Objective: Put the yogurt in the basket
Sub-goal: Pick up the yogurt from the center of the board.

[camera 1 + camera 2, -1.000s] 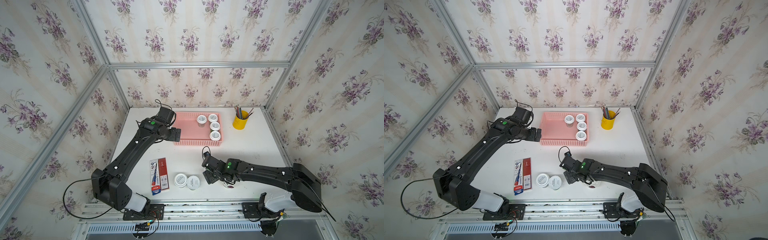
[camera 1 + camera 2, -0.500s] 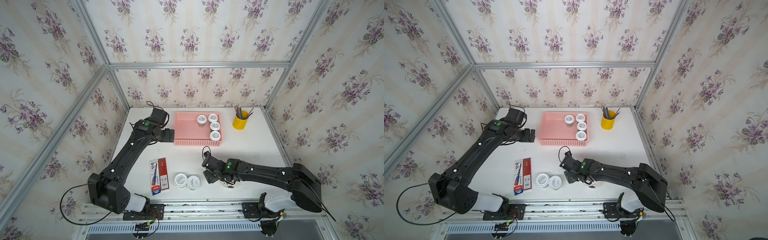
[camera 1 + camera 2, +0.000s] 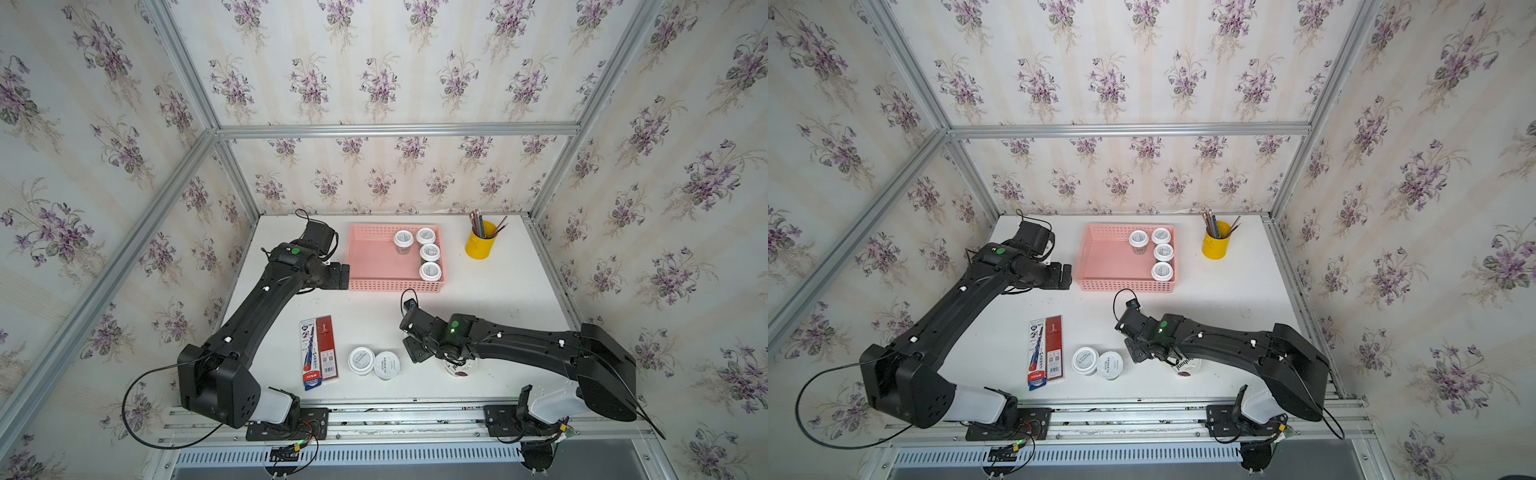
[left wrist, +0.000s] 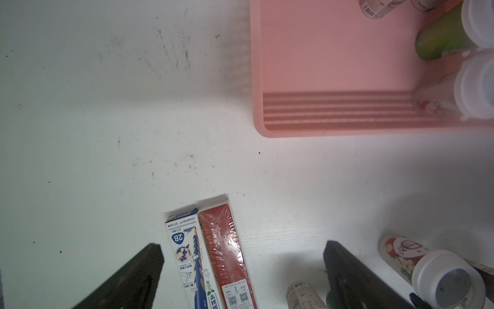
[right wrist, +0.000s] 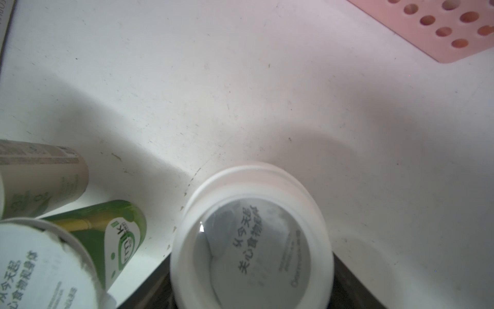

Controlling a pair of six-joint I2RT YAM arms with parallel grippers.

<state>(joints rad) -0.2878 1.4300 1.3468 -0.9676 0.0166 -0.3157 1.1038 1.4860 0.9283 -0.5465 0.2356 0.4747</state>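
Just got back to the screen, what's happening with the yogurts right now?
Four yogurt cups already stand in the pink basket. The right gripper has its jaws around another small cup; whether it grips yet is unclear. The left gripper hangs open beside the basket. Two loose cups and the Chobani cup wait outside.

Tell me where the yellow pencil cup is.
In a top view the yellow pencil cup stands far back on the table, right of the pink basket, not touching it.
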